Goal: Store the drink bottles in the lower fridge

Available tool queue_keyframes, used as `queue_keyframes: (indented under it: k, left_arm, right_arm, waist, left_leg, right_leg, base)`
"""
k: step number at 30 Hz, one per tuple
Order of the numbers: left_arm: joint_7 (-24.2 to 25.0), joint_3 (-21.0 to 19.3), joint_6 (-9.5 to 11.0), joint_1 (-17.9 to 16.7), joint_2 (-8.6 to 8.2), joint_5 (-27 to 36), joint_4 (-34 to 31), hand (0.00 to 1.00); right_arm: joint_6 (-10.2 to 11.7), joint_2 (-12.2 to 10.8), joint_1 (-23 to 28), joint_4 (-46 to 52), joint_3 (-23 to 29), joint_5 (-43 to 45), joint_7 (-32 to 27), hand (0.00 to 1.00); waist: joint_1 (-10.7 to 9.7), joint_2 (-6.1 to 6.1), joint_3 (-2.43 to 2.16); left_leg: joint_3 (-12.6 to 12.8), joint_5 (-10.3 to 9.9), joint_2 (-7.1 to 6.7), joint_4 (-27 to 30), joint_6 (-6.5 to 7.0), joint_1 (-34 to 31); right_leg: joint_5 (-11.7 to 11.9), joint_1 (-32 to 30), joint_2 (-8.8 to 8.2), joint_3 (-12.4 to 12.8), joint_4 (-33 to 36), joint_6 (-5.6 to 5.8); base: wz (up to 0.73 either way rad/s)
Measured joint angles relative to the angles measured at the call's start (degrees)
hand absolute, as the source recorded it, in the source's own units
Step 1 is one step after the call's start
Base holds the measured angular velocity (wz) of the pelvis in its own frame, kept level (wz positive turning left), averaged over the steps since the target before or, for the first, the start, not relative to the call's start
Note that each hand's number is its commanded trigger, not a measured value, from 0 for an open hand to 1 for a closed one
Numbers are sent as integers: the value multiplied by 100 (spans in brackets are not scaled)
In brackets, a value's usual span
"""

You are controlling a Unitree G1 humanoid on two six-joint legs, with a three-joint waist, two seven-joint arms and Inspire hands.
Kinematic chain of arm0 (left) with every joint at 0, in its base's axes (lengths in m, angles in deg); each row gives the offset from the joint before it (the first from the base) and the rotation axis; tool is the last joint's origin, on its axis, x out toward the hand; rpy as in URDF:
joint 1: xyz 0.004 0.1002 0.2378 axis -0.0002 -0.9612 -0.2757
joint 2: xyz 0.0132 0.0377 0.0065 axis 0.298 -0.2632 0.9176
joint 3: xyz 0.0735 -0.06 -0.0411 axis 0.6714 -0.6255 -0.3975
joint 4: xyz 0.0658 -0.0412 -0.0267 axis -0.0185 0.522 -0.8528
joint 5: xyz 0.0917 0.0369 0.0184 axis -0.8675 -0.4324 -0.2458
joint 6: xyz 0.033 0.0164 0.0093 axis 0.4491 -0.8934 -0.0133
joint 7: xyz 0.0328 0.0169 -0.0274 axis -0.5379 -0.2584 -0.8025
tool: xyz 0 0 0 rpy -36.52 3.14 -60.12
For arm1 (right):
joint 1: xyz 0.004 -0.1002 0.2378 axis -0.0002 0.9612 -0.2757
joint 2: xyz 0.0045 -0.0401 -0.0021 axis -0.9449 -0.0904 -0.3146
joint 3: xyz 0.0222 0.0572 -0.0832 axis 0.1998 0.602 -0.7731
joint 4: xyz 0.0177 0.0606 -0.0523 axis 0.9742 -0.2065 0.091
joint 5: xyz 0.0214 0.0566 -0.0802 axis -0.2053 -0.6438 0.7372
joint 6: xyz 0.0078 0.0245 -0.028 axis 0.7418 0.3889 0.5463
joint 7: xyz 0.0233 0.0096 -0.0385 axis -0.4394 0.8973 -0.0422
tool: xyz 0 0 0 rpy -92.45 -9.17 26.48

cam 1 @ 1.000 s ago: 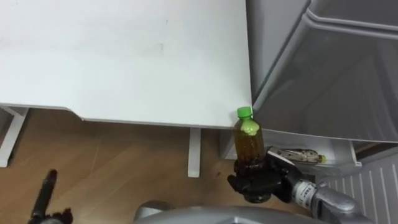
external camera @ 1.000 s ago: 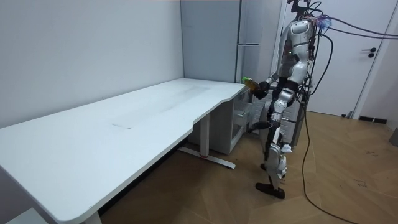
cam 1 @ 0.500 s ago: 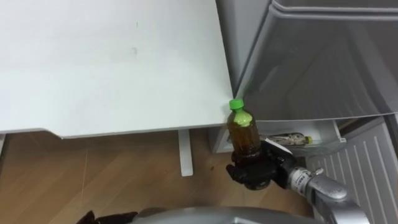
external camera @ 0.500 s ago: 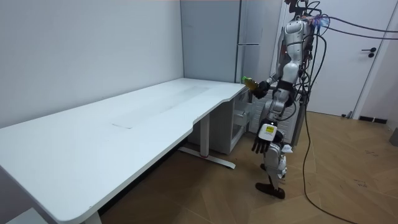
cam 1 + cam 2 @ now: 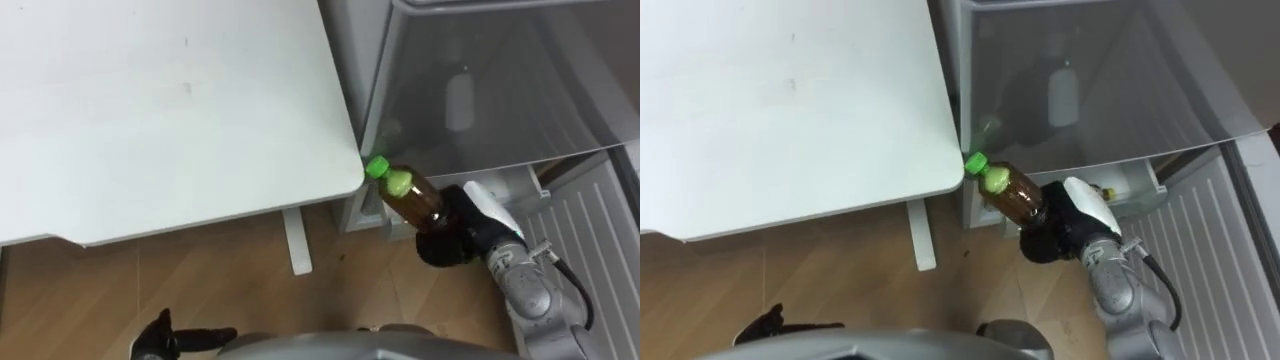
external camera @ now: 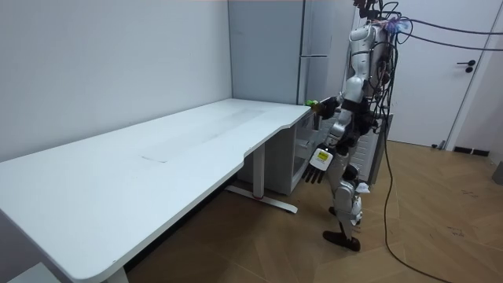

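By the desk (image 5: 150, 120), right hand (image 5: 462, 235) fingers (image 5: 436, 248) encircle the tilted bottle (image 5: 412, 196).

A white desk (image 5: 170, 110) spreads left of the right hand (image 5: 452, 242), its rounded corner close to the hand. Its white leg (image 5: 296, 240) stands on wood-plank floor (image 5: 120, 290), also to the hand's left. A white door (image 6: 471, 71) stands well apart from the hand, at the room view's right.

Amber bottle (image 5: 418, 201), green cap (image 5: 377, 167), white table (image 5: 150, 110), grey fridge (image 5: 520, 90).
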Motion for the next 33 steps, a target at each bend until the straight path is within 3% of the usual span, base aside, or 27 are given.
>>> queue_keyframes:
  k: [6,13,17,24,33]
  left_arm:
    - [16,61,90,-101,-14,61,-5,0]
    - [24,180,162,-100,-13,54,60,0]
    - [20,227,165,-87,-21,56,53,0]
    - [-21,141,171,-226,-71,2,1,0]
    - [-10,144,170,-244,-101,-21,-18,0]
  right_arm:
    - [326,-12,117,-501,0,20,-1440,100]
    - [393,-16,114,-834,26,-690,-2254,100]
    - [418,-78,66,-1231,56,-1990,-2707,100]
    - [361,-101,-178,-1546,695,-4182,-3235,100]
    - [225,-244,-527,-2519,744,-6945,-3076,100]
  waist:
    - [-75,34,-23]
    - [-149,68,-50]
    - [-158,104,-65]
    - [-170,222,-47]
    - [-168,183,-30]
  left_leg:
    - [44,0,-7,-40,0,124]
    - [41,0,-13,15,1,140]
    - [29,-1,-18,1,1,145]
    - [22,2,-17,-43,4,145]
    - [-23,2,-22,-105,4,228]
  right_leg:
    - [-4,112,-4,36,-9,19]
    - [-1,125,-7,50,5,27]
    - [-1,124,-5,64,15,29]
    - [-4,128,-5,30,-8,34]
    - [-29,244,-13,-34,-101,31]
  base:
    - [-3]
    - [0]
    - [0]
    - [1]
    - [2]
